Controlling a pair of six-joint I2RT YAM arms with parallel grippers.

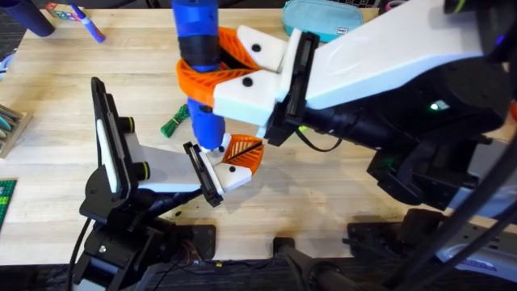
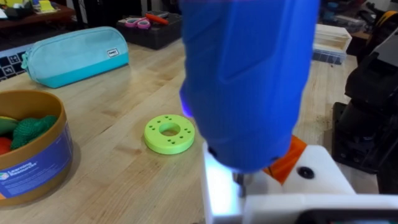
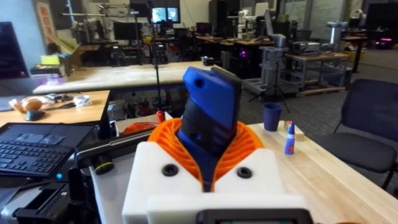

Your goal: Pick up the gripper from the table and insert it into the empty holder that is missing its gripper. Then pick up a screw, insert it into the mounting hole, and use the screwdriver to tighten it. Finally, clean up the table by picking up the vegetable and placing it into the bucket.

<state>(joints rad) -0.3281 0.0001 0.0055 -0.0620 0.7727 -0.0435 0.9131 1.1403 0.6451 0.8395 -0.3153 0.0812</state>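
Note:
My right gripper reaches in from the right, its orange ribbed fingers shut on the upright blue screwdriver. The screwdriver's lower end comes down at the holder, the black and white head of my left arm. The small orange gripper with its white dotted base sits on the holder's black clamp plate. In the left wrist view the thin metal tip stands just above the white base. The dark green vegetable lies on the table left of the screwdriver. The tan bucket holds red and green toys.
A lime green disc lies near the bucket. A teal pouch rests at the table's far edge. A blue marker pen and a dark cup stand at the far left corner.

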